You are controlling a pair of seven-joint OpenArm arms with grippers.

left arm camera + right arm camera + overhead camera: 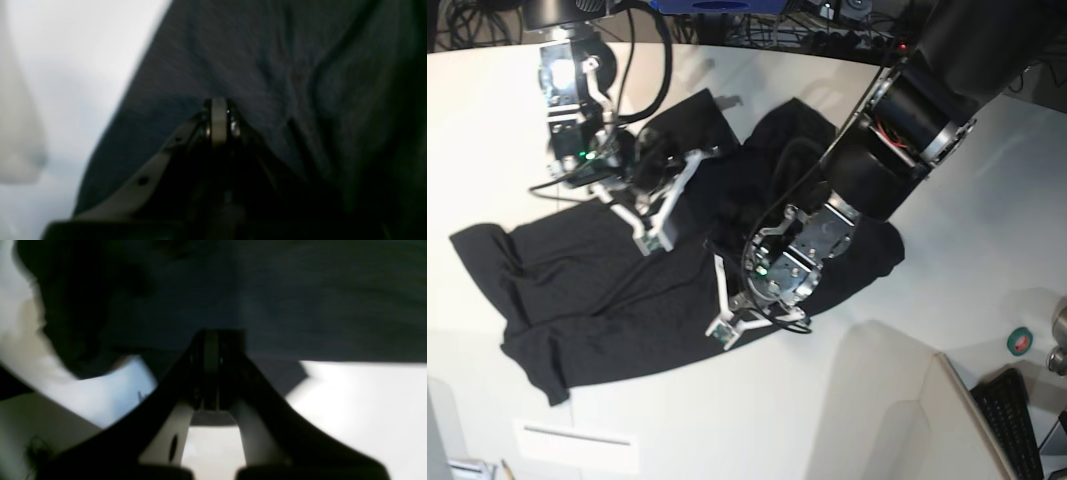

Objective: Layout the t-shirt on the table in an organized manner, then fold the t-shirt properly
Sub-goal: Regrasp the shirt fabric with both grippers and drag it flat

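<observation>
The black t-shirt (pixel 577 300) lies crumpled and spread across the off-white table (pixel 487 130), with no print showing. My right gripper (pixel 652 243) is over the shirt's middle. In the right wrist view its fingers (pixel 213 340) are shut on the t-shirt (pixel 300 306) near a cloth edge, with the table (pixel 367 400) below. My left gripper (pixel 722 330) is at the shirt's near edge. In the blurred left wrist view its fingers (pixel 219 110) are shut on the t-shirt (pixel 267 66), and wrinkles run toward the tips beside the bare table (pixel 83 66).
An angled beige panel (pixel 877 400) rises at the front right. Beside it lie a keyboard (pixel 1017 410) and a green tape roll (pixel 1020 341). Cables (pixel 827 20) run along the far edge. A white strip (pixel 577 440) sits near the front left.
</observation>
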